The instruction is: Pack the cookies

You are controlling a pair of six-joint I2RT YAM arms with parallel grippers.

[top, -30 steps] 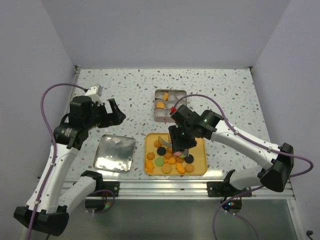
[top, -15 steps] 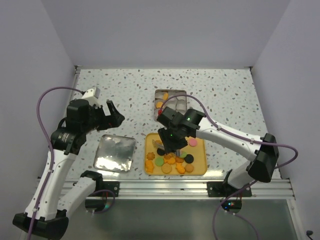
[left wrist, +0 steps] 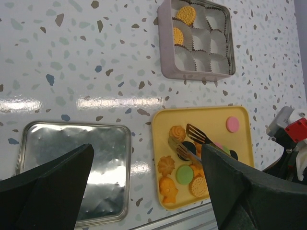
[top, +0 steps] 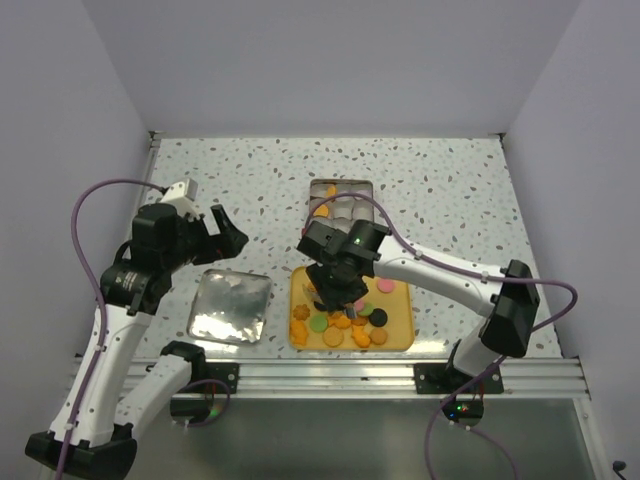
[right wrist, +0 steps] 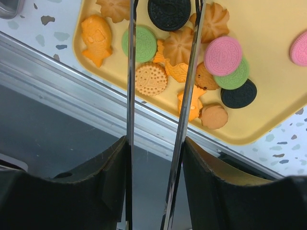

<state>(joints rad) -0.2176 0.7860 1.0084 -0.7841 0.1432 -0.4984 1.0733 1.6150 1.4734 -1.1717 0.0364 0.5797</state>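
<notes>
Top cam is sitting high behind the near edge of the table (top: 450, 180), looking down and forward over all of it from far out. Left wrist cam is hanging high left of centre, facing down, taking in lid (left wrist: 72, 163), tin (left wrist: 165, 43) and tray (left wrist: 216, 120) at mid range. Right wrist cam is looking down along its tongs (right wrist: 130, 72), very close over the tray's near edge and cookies (right wrist: 180, 48); all three are sharing the tray, top and left wrist are also sharing tin and lid.

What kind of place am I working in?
Seemingly a robot test cell, not a kitchen: bare grey walls box in a speckled table, an aluminium rail fronts it, cookies sit on a yellow tray.
</notes>
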